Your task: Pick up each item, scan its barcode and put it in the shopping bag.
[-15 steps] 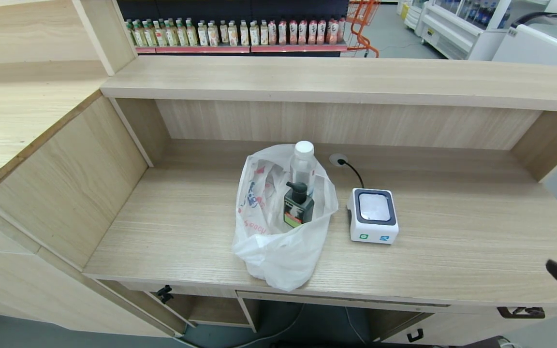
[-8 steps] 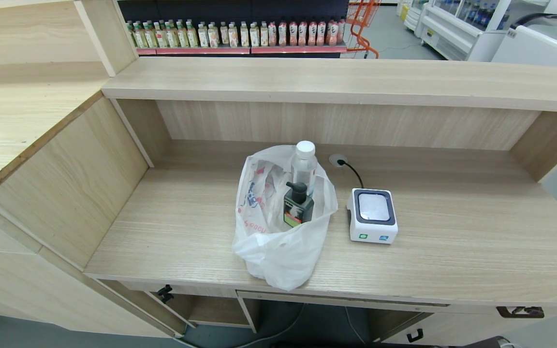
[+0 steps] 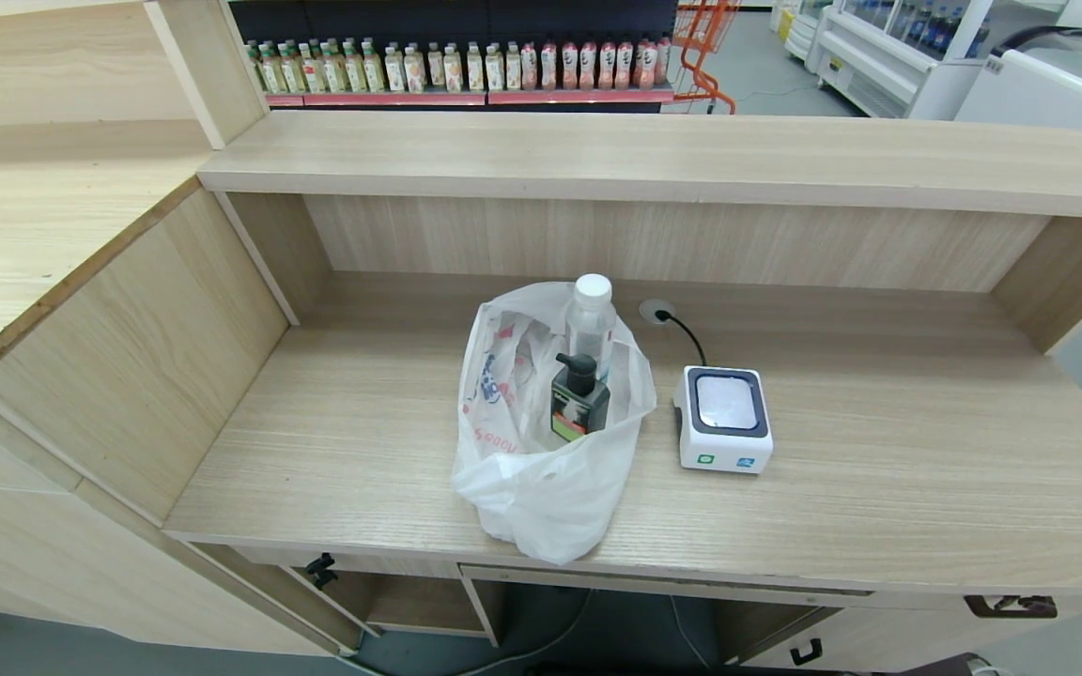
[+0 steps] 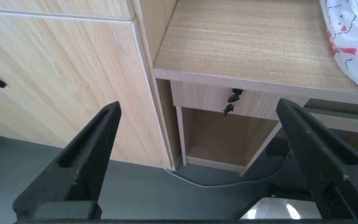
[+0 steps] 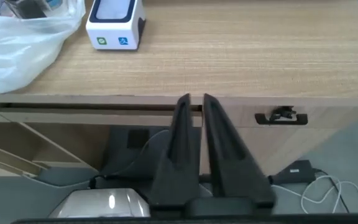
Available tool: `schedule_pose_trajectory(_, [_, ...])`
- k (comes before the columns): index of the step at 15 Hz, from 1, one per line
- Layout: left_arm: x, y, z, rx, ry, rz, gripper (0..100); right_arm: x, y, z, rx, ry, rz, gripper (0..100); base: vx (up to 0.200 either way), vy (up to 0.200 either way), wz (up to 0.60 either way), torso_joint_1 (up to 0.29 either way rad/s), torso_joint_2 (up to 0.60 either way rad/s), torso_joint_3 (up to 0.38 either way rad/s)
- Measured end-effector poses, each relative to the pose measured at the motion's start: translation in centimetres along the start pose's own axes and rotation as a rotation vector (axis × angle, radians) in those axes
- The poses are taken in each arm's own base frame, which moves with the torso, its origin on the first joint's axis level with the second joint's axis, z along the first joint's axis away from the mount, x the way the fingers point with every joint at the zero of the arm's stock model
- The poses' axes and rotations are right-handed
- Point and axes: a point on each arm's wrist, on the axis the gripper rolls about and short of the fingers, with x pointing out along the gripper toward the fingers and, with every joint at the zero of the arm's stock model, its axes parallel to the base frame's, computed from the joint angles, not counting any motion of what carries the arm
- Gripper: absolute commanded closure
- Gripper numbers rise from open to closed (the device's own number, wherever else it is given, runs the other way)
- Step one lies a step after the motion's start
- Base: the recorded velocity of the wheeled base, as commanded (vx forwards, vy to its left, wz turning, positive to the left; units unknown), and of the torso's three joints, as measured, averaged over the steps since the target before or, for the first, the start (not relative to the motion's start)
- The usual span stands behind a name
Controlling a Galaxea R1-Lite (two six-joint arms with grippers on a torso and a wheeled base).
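Head: shopping bag (image 3: 541, 469) mid-frame on counter (image 3: 879, 469), water bottle (image 3: 590, 319) + pump bottle (image 3: 580, 402) upright inside; scanner (image 3: 724, 418) just right of bag | L wrist: left gripper (image 4: 199, 111) spread wide, empty | R wrist: right gripper (image 5: 196, 98) fingers nearly together, empty, facing counter front.

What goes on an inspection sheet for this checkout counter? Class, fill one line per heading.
Surface: light wooden counter under a raised ledge.
Job's things: clear bottle and dark pump bottle upright in the white shopping bag; scanner beside it.
Clutter: nothing seen.
Pincers: left pincer open, right pincer shut, both empty, low before the counter front.
Cables: black cable runs from scanner into the counter.
Surroundings: shelf of drink bottles behind.
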Motion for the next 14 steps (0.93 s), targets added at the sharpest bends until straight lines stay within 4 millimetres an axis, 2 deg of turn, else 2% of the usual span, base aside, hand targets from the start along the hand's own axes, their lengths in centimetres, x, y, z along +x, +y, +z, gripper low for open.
schedule_pose_trajectory(2, [0.0,0.0,0.0,-0.007,0.0,0.0,0,-0.01,0.0,-0.01,0.0,-0.001,0.0,100,0.0,0.0,0.0,0.0,0.0,0.0])
schedule_pose_trajectory(11, [0.0,0.0,0.0,-0.002,0.0,0.0,0,-0.01,0.0,0.0,0.0,-0.001,0.0,100,0.0,-0.2,0.0,0.006,0.0,0.003])
schedule_pose_trajectory(13, [0.0,0.0,0.0,-0.006,0.0,-0.001,0,-0.01,0.0,0.0,0.0,-0.001,0.0,100,0.0,0.0,0.0,0.0,0.0,0.0])
schedule_pose_trajectory(14, [0.0,0.0,0.0,-0.007,0.0,-0.001,0,-0.01,0.0,0.0,0.001,-0.001,0.0,100,0.2,0.0,0.0,0.007,0.0,0.002])
